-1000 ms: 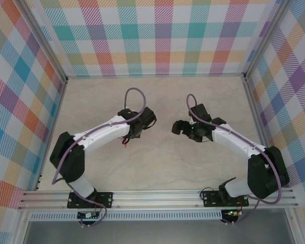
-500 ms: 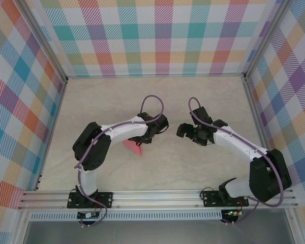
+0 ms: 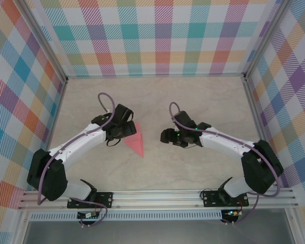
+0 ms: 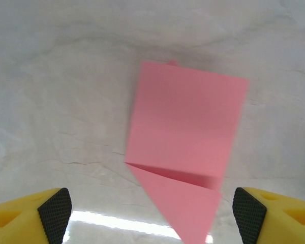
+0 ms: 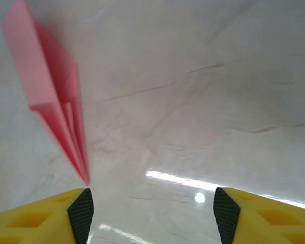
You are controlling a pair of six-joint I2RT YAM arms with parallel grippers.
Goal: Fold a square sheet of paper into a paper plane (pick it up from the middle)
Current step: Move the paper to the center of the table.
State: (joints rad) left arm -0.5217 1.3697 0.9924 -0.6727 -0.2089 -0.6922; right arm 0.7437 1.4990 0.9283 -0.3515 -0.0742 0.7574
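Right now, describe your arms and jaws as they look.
Both the left arm and right arm have white links with black joints and wrists, each trailed by a looping purple cable. Black plates bolt them to an aluminium rail. The jaws are yellow with black textured pads.

The paper plane [image 3: 135,142] lies flat on the table [image 3: 203,96] between the left gripper [image 3: 126,130] and the right gripper [image 3: 165,136], so the way between them is taken by this thin shape. The far half of the table and the strip before the aluminium rail [image 3: 157,195] are bare, with room to pass. The checkered walls [image 3: 20,101] close the left, right and far sides, and the left arm [image 3: 76,145] and the right arm [image 3: 229,145] each reach across their own near corner
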